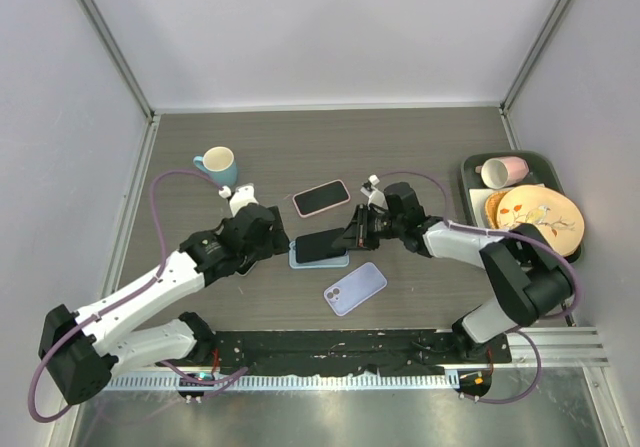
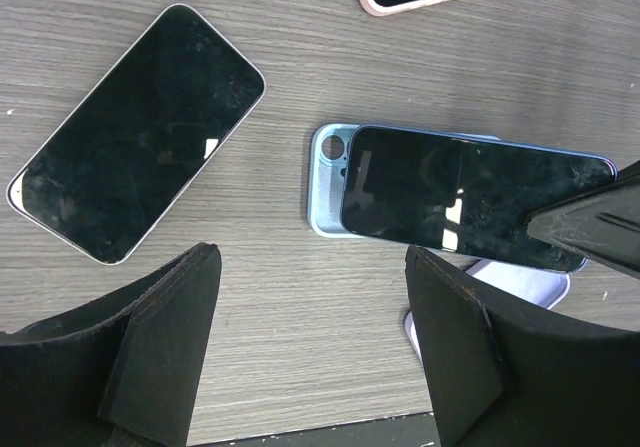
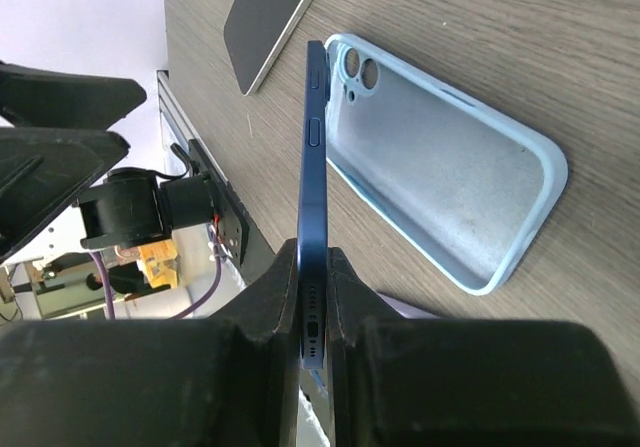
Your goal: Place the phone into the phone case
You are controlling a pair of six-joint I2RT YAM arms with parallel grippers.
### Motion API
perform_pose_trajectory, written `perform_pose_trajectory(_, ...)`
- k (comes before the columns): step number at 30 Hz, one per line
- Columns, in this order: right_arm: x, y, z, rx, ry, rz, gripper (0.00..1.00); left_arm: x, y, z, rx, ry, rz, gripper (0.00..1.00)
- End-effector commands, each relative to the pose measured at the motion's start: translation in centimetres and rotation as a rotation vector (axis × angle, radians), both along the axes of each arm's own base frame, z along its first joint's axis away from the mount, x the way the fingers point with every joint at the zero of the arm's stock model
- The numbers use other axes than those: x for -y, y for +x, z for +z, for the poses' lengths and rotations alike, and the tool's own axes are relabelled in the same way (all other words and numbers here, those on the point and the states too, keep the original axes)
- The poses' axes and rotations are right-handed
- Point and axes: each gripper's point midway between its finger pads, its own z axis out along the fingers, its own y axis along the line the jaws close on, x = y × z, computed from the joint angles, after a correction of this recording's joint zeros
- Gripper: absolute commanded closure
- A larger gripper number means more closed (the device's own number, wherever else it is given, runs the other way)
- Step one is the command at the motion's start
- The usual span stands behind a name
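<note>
Dark-blue phone screen up, tilted over light-blue case; case flat, cavity upward

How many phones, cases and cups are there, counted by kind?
Phones: 3 (dark blue phone, pink-edged phone, silver phone)
Empty cases: 2 (light blue case, lavender case)
Cups: 2 (blue mug, pink cup)
Total: 7

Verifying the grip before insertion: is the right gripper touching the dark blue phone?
Touching. The right wrist view shows the right gripper pinching the dark blue phone at its port end.
</note>
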Motion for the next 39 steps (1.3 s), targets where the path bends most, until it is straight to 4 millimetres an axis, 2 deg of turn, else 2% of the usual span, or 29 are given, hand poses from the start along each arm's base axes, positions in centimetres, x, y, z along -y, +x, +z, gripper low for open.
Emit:
perform_pose_trajectory(1, -1.7, 0.7, 1.7, 0.028, 0.12, 0.042, 0.99, -1.0, 0.3, -0.7, -0.002, 0.047, 0.037, 0.21)
perform_pose_trajectory(5, -2.0, 0.6, 0.3, -0.001, 0.118, 0.052, 0.99, -1.1, 0.3, -1.2, -0.017, 0.061, 0.036, 0.21)
perform_pose_trajectory(14, -1.0, 0.1, -2.7, -0.089, 0.03, 0.009, 0.99, -0.8, 0.5, -2.4, -0.025, 0.075, 0.024, 0.21)
perform_pose_trajectory(20, -0.5, -0.6, -4.8, -0.156, -0.022, 0.011, 0.99, 0.1, 1.1, -4.0, -0.065, 0.102, 0.0, 0.21)
perform_pose_trajectory(31, 0.3, -1.1, -7.2, -0.216, -0.103, 0.0, 0.99, 2.9, 3.0, -7.3, -0.143, 0.064, -0.058, 0.27)
perform_pose_trajectory(39, 0.8, -1.4, -8.5, -0.244, -0.14, -0.01, 0.98, 3.5, 3.5, -10.2, -0.206, 0.109, -0.067, 0.31)
